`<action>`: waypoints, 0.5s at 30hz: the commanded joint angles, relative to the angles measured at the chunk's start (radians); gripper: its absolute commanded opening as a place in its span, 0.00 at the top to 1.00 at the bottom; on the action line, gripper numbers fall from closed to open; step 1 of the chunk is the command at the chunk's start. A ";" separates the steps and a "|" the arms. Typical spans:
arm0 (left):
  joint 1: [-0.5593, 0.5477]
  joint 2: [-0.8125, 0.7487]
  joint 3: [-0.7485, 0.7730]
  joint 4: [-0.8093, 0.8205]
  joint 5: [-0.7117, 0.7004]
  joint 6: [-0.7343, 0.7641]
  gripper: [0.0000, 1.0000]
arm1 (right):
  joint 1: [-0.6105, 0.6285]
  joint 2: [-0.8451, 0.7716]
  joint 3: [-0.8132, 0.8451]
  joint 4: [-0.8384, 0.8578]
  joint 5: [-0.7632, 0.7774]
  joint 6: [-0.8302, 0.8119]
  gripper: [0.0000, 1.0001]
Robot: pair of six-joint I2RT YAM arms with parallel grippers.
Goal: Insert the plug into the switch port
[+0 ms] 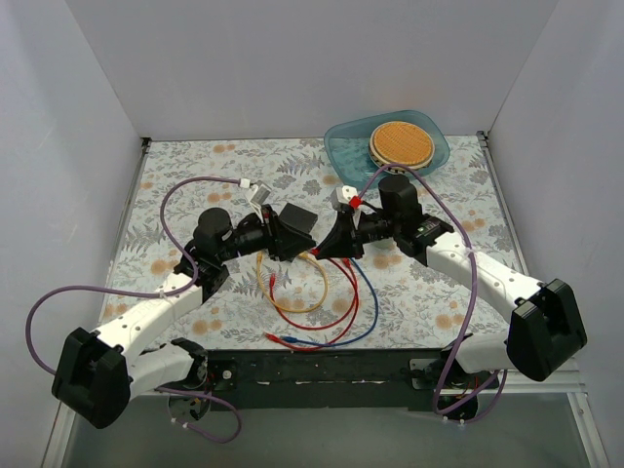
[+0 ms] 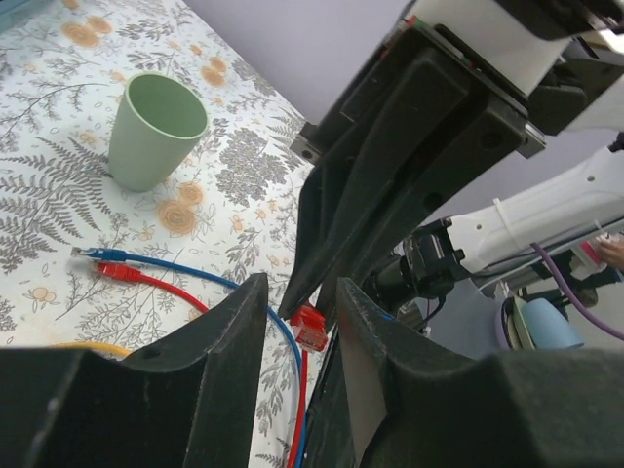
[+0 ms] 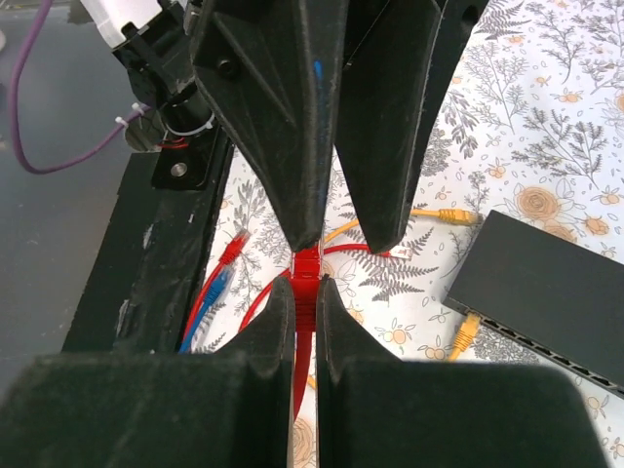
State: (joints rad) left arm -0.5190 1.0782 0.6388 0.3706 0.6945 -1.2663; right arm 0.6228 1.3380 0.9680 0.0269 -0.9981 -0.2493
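Note:
My right gripper (image 3: pixel 304 283) is shut on a red plug (image 3: pixel 307 265), and the red cable trails back between its fingers. The plug's tip points at my left gripper (image 2: pixel 302 283), which is open; its two fingertips (image 3: pixel 304 229) hang just past the plug, not gripping it. The plug also shows in the left wrist view (image 2: pixel 309 328). The flat black switch box (image 3: pixel 546 288) lies on the table beside both grippers. A yellow plug (image 3: pixel 466 331) sits in its edge. In the top view the grippers (image 1: pixel 292 244) (image 1: pixel 330 246) meet tip to tip beside the switch (image 1: pixel 300 216).
Loose red, blue and yellow cables (image 1: pixel 317 312) lie on the floral cloth in front of the grippers. A green cup (image 2: pixel 154 127) stands on the table. A blue tray (image 1: pixel 341 146) with a woven disc is at the back right. Purple arm cables loop around.

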 commanded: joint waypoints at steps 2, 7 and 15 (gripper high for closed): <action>-0.021 -0.035 0.004 0.030 0.043 0.045 0.68 | -0.006 -0.003 0.041 0.016 -0.060 0.030 0.99; -0.041 -0.023 0.015 0.013 0.039 0.064 0.74 | -0.011 -0.007 0.040 0.025 -0.059 0.042 0.99; -0.047 -0.049 0.012 -0.030 -0.012 0.090 0.72 | -0.028 -0.023 0.031 0.050 -0.051 0.065 0.99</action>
State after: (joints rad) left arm -0.5598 1.0683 0.6384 0.3653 0.7124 -1.2095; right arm 0.6071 1.3380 0.9680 0.0284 -1.0283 -0.2085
